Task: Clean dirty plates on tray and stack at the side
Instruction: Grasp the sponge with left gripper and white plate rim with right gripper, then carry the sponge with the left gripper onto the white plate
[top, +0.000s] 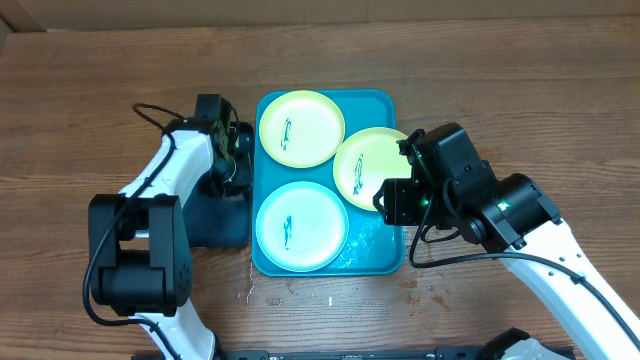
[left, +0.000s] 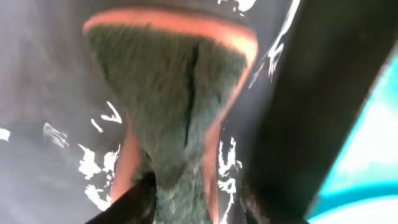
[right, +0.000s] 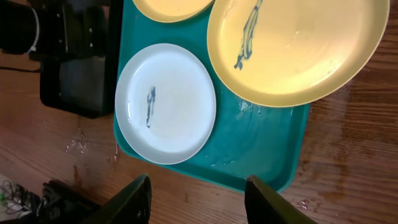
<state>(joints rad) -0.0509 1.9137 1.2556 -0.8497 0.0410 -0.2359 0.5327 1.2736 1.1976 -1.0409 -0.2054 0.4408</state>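
Sponge (left: 168, 93) sat beneath opening left gripper (left: 186, 202) off the tray's (top: 375, 255) left edge; right gripper (right: 199, 196) gaped empty, yellow-green plate (right: 292, 50) just ahead.

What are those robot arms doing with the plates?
They're getting ready to wash plates. The left hand is down at a green-and-orange sponge in the black tray. The right hand hovers open over the right edge of the turquoise tray. The two yellow-green plates and the blue plate lie on that tray, each with a dark smear; none is stacked aside yet.
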